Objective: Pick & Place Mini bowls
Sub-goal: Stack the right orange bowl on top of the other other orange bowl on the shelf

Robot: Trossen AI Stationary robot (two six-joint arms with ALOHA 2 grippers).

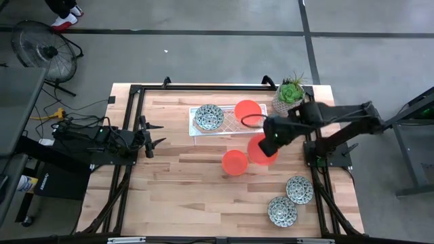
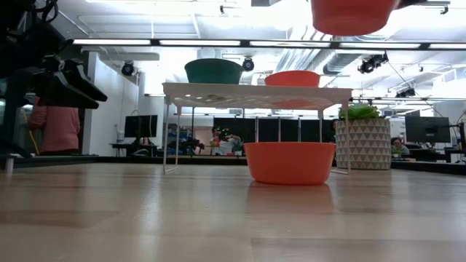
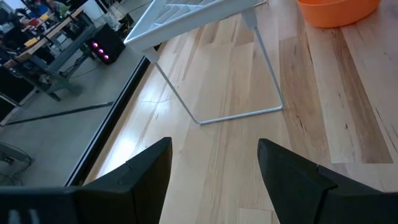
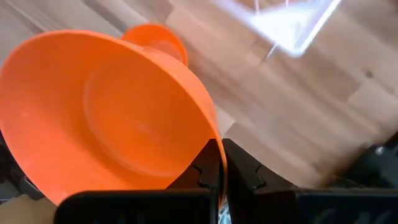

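Right of centre in the overhead frame, right gripper (image 4: 219, 163) pinches an orange bowl (image 1: 261, 150) aloft, mid-carry; next likely lowering onto white rack (image 1: 196, 129). Left gripper (image 1: 150, 139) waits spread.

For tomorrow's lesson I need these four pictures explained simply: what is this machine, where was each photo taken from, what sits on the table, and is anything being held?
It is a robot with two dark arms at a wooden table. One picture looks down from above, one looks level across the tabletop, and two come from cameras on the arms' wrists. A white wire rack carries a patterned bowl and an orange bowl. Another orange bowl on the table sits in front of the rack, two patterned bowls near the right edge, and a potted plant beside the rack. The right gripper pinches the rim of a raised orange bowl. The left gripper waits open and empty at the left.
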